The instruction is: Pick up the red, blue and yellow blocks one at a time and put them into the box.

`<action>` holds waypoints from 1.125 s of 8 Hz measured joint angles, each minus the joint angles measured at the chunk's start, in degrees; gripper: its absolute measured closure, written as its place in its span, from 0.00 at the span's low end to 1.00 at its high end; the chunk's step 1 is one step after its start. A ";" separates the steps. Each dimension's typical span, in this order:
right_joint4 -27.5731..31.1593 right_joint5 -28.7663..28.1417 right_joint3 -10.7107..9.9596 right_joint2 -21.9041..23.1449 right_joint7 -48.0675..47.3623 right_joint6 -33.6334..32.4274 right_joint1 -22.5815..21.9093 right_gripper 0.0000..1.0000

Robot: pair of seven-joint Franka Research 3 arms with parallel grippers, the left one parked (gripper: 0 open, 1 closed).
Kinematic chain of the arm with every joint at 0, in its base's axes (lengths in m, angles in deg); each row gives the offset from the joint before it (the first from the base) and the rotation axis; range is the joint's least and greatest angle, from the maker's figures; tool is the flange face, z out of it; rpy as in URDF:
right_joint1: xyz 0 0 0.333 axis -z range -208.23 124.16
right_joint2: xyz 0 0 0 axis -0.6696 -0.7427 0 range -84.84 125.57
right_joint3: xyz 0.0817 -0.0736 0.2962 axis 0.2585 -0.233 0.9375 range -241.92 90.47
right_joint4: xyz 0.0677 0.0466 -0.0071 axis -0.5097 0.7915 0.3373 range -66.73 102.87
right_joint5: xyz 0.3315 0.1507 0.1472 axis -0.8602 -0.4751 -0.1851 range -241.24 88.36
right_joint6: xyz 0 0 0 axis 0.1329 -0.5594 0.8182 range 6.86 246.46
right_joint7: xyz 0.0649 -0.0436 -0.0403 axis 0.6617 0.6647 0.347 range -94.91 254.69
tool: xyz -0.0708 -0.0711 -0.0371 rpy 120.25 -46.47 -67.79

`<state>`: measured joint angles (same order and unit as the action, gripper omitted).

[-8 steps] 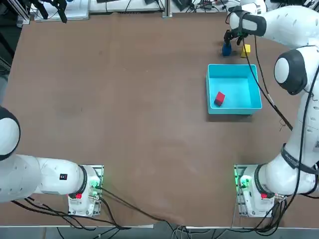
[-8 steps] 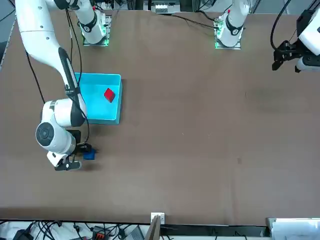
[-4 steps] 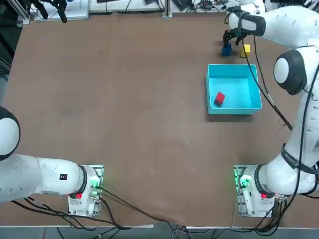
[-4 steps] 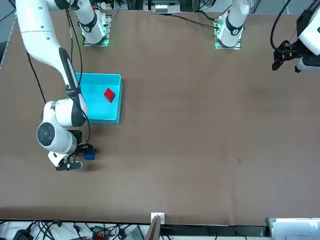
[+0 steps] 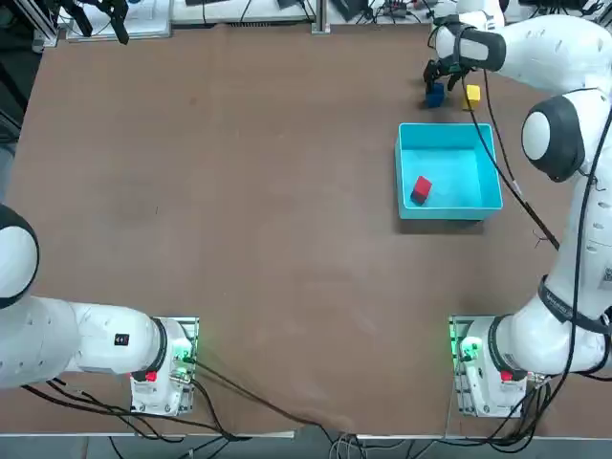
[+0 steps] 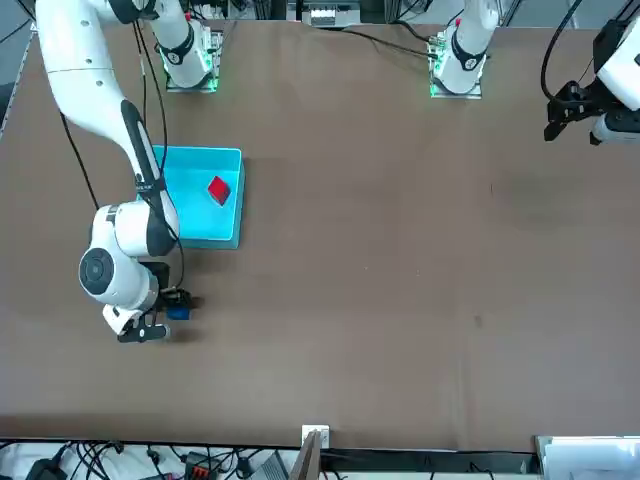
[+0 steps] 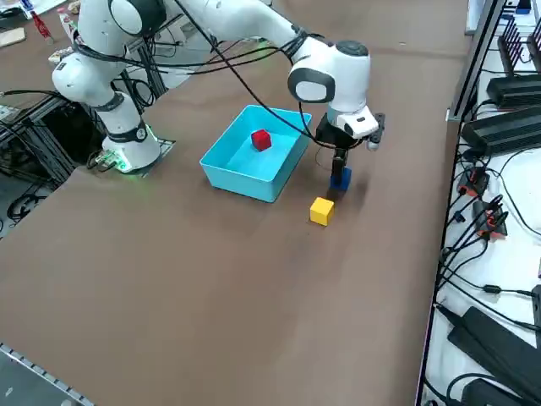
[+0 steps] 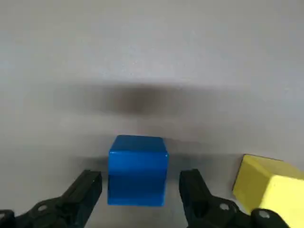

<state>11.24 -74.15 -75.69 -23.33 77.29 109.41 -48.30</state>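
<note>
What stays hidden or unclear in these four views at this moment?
- Yellow block: absent from the front view, behind the right arm's wrist; cut by the frame edge in the wrist view.
- Blue block: partly covered by the open right pincer in the top view.
- Contact between fingers and blue block: a gap shows on each side, but their bases run off the frame.
- Box: outside the wrist view.

One block (image 5: 421,188) lies in the box (image 5: 449,207); two blocks (image 5: 435,95) (image 5: 471,95) sit side by side at the box's 12 o'clock, end effector (image 8: 140,190) straddling the 9 o'clock one.
</note>
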 joint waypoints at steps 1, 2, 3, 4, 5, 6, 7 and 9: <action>-0.02 0.00 0.00 -0.55 0.00 0.43 0.00 0.02; -0.02 0.00 0.00 -1.15 0.00 0.93 0.00 0.04; -0.05 -0.01 0.01 -1.61 -0.01 1.43 0.00 0.14; -0.29 -0.19 0.04 -1.60 -0.16 1.58 -0.02 0.30; -0.83 -0.36 0.06 -1.58 -1.00 1.59 -0.05 0.30; -1.17 -0.36 0.11 -1.30 -2.38 1.52 -0.15 0.30; -0.99 -0.37 0.19 0.09 -3.99 0.11 -0.34 0.30; 3.19 -0.47 0.36 7.82 -6.75 -6.04 -1.15 0.30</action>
<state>14.42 -74.63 -75.32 -15.50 70.54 103.37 -49.45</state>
